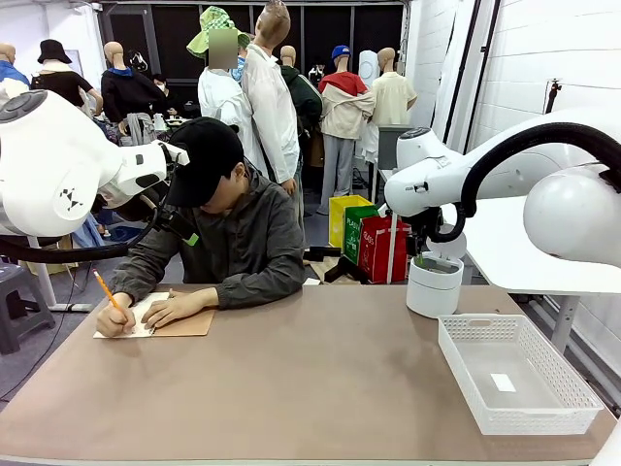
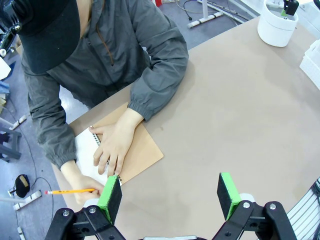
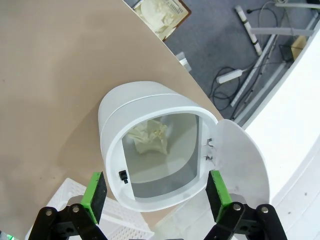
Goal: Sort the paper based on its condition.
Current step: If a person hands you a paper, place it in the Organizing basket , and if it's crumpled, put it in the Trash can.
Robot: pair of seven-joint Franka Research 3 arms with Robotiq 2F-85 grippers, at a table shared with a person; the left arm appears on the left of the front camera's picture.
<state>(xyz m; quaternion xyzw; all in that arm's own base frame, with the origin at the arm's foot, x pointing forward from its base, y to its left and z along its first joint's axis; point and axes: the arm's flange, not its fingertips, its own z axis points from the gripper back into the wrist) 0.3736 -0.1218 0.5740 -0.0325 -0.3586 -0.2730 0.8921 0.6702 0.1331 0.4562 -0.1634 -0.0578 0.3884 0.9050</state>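
Observation:
A crumpled ball of white paper (image 3: 147, 137) lies at the bottom of the round white bin (image 3: 150, 107), whose lid stands open. My right gripper (image 3: 155, 194) hangs open straight above that bin, nothing between its green pads. At the far left of the table a person bends over a spiral notepad (image 2: 87, 152) on brown backing (image 1: 189, 325). One hand lies flat on the page and the other writes with a pencil (image 2: 70, 191). My left gripper (image 2: 169, 197) hovers open high over the table, near the notepad's edge, and holds nothing.
A white mesh basket (image 1: 572, 388) stands at the front right of the table with a small white slip (image 1: 503, 382) on its floor. The bin (image 1: 434, 286) sits behind it near the far right edge. The person's arms (image 1: 252, 286) rest on the far left.

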